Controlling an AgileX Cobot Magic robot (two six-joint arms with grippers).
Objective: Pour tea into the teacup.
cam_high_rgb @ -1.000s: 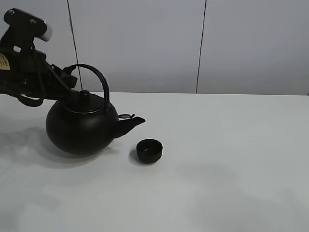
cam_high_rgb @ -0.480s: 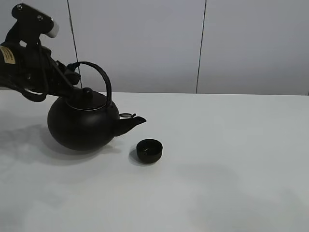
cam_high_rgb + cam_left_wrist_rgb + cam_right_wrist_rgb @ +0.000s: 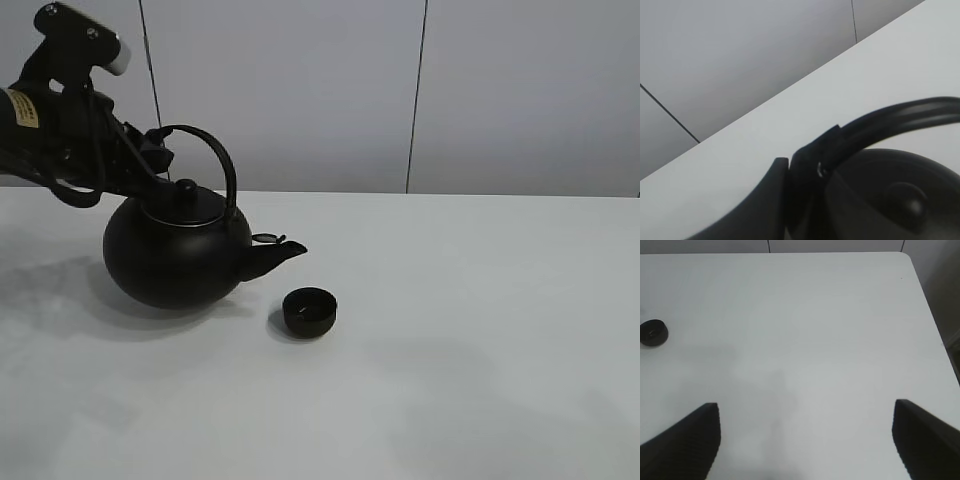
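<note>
The big round black kettle [image 3: 175,255] hangs a little above the white table [image 3: 470,330], its short spout [image 3: 278,252] pointing right, just up and left of the teacup. The teacup [image 3: 309,311] is a small low black cup standing on the table; it also shows in the right wrist view [image 3: 653,333]. My left gripper [image 3: 152,150] is shut on the kettle's arched handle [image 3: 210,155]; the left wrist view shows the handle [image 3: 890,122] in the grip above the lid knob [image 3: 907,197]. My right gripper [image 3: 807,440] is open and empty above bare table, out of the exterior high view.
A grey panelled wall [image 3: 420,90] stands behind the table. The table's right edge [image 3: 930,315] shows in the right wrist view.
My left gripper has lifted the kettle off the table and carried it slightly right, so the spout is closer to the teacup. The teacup has not moved.
</note>
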